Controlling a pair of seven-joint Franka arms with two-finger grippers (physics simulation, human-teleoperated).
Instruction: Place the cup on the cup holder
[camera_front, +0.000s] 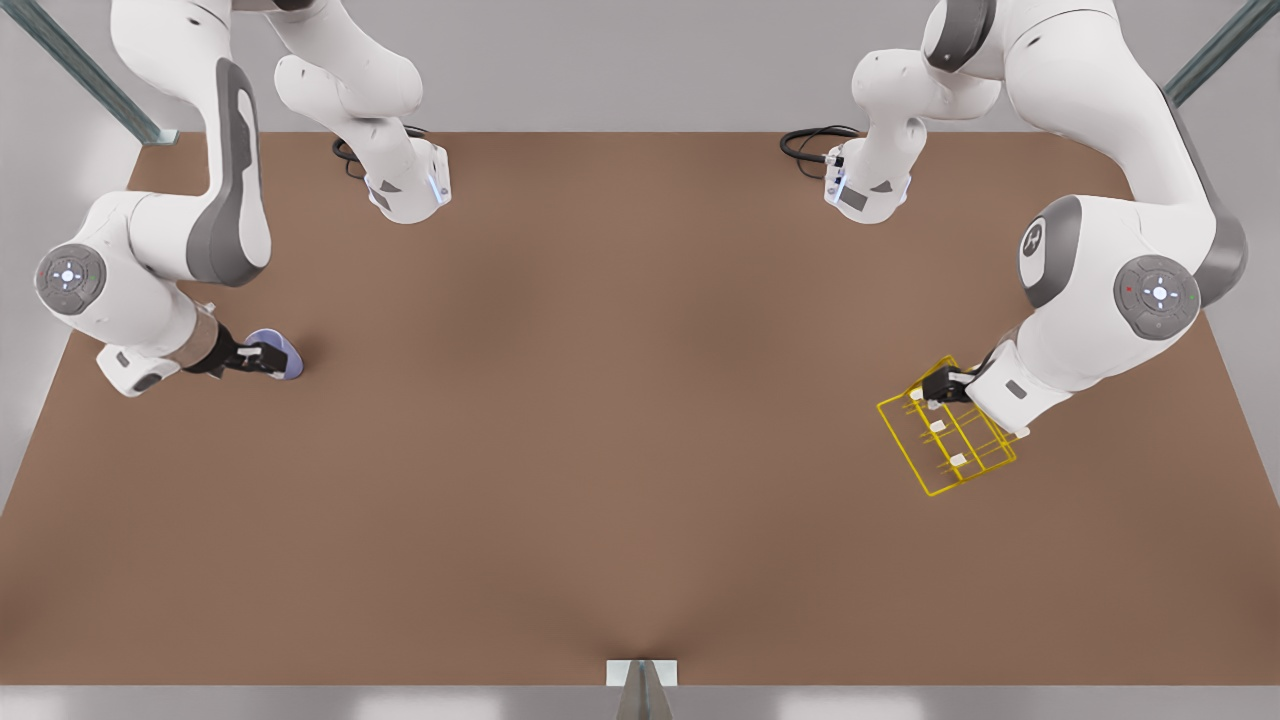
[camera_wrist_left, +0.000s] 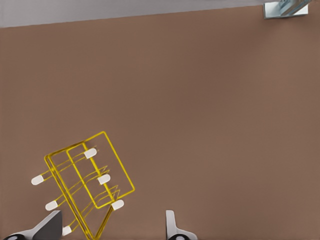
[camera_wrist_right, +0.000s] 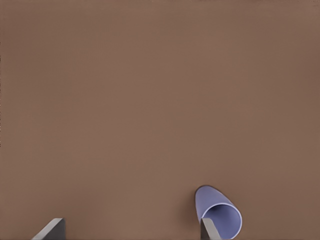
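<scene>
At the front view's left, the right gripper (camera_front: 262, 357) stands with fingers apart at the cup (camera_front: 281, 354); one finger (camera_wrist_right: 207, 229) overlaps its rim in the wrist view. Centring it between the fingers before closing looks wise. Lavender-blue, tapered, it lies on the table (camera_front: 600, 400). Well apart, the left gripper (camera_front: 940, 385) spreads wide over the yellow cup holder (camera_front: 948, 440).
</scene>
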